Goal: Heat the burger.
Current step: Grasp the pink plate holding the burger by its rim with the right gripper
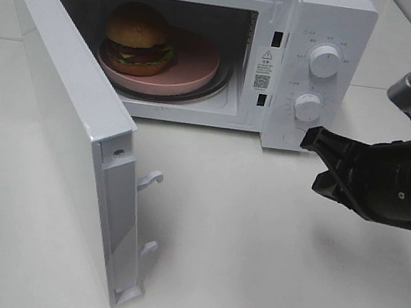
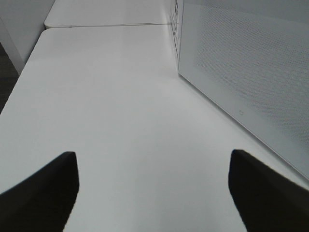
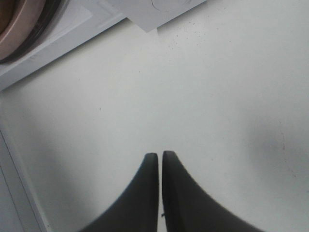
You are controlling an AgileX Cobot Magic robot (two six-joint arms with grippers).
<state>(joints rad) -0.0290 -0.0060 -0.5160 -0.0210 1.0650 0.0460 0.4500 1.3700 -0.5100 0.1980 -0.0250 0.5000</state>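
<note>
A: What is seen nearest on the tabletop (image 1: 249,270)?

B: The door (image 1: 62,123) of the microwave (image 1: 333,18) is seen swung wide open toward the near edge. Two white hooks (image 1: 151,180) are shown on its free end.

A: How are the claws found?

B: The left claw (image 2: 153,154) is caught only by its own wrist camera. Its fingers are spread wide and nothing is gripped between them. Bare tabletop is seen below it, and the door's dotted outer face beside it. The right claw (image 3: 160,155) is clenched, its fingers pressed together on nothing. It is held above the tabletop near the right edge, just in front of the microwave's control panel.

A: And farther back?

B: The microwave is set toward the far edge. Two white knobs (image 1: 324,61) are stacked on its right panel, one above the other.

A: Where is the burger placed?

B: The burger (image 1: 138,34) is seated upright inside the cavity. It is carried on a pink plate (image 1: 196,66), toward the plate's left part.
</note>
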